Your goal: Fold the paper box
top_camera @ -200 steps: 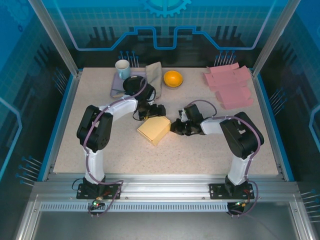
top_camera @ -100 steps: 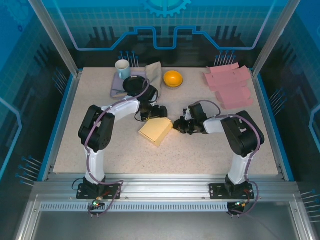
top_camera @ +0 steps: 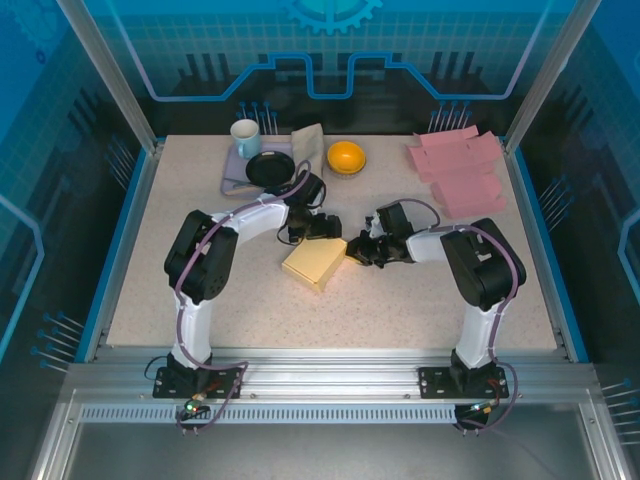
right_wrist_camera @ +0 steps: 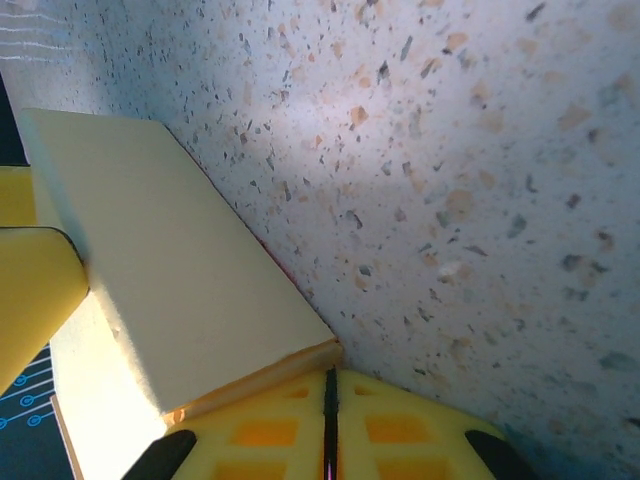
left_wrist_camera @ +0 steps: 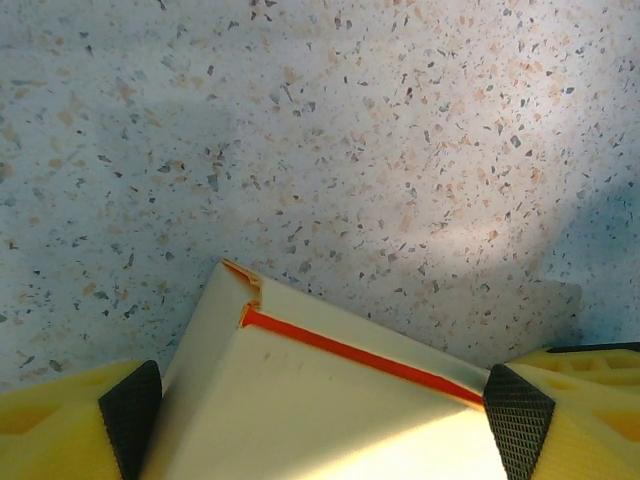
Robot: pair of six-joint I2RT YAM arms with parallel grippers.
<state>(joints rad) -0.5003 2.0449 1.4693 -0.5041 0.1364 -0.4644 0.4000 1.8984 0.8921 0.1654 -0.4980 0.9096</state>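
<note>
Cream paper box [left_wrist_camera: 330, 420] (orange-edged), speckled beige table [left_wrist_camera: 400, 150], pink sheets [top_camera: 460, 175].

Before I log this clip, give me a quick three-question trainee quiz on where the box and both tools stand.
1. True or false: the right tool is shut, with its tips against an edge of the paper box.
2. What sits between the pads of the left tool? A) the orange bowl B) the paper box C) the cup
3. What colour are the flat sheets lying far right in the top view?
Key: 1 true; 2 B; 3 pink.
</note>
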